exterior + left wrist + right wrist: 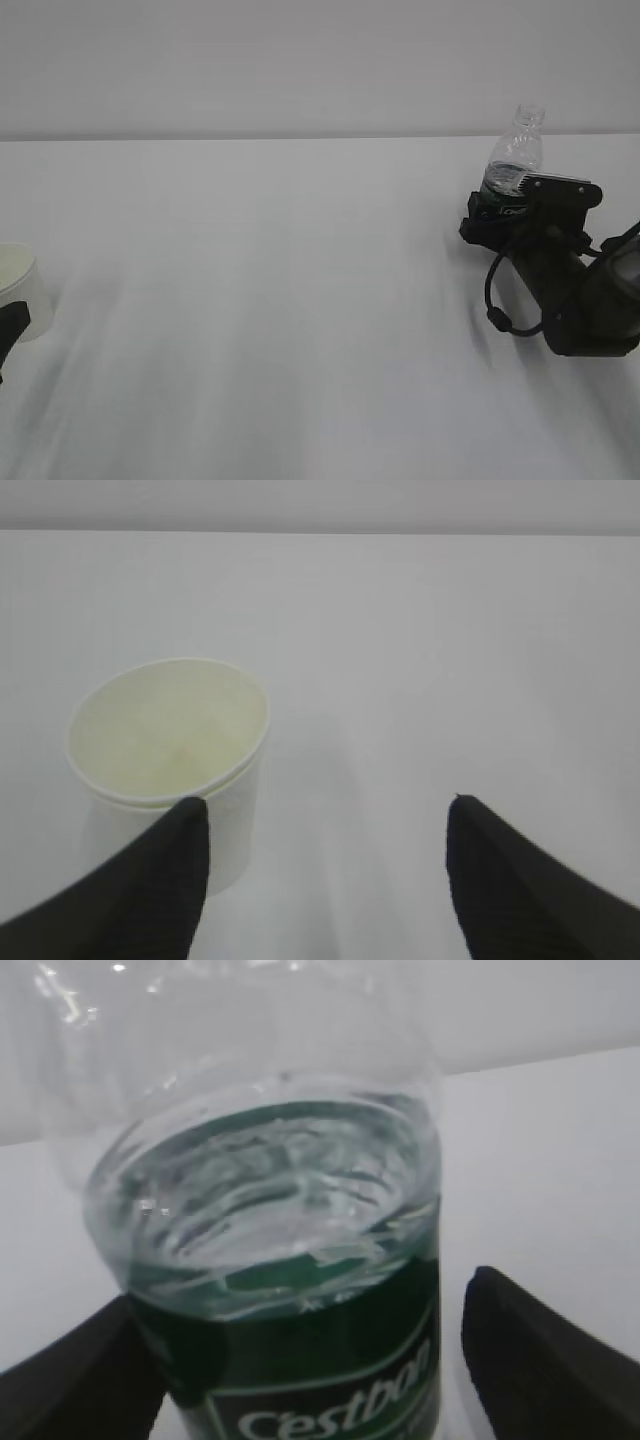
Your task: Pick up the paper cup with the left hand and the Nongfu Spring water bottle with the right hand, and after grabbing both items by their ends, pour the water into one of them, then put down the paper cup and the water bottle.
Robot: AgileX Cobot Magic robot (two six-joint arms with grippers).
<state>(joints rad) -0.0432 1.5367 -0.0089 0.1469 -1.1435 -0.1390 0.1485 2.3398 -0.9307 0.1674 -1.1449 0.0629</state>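
Exterior view: the water bottle (517,160) stands upright at the right of the white table (300,300), its lower part hidden behind the right hand (500,215), whose grey block and black cable are seen here alone. The paper cup (20,285) stands at the far left edge, cut by the frame, with only a dark scrap of the left hand (10,325) before it. Left wrist view: the cup (170,760) is upright and shows its cream inside, apparently empty; the left hand (325,880) is spread wide, its left finger overlapping the cup's near wall, the right finger well clear; contact cannot be told, and nothing is gripped. Right wrist view: the bottle (270,1250) fills the gap between the widely parted fingers of the right hand (300,1370); the water (260,1210) stands just above the green label. A gap shows at the right finger; the left side cannot be told.
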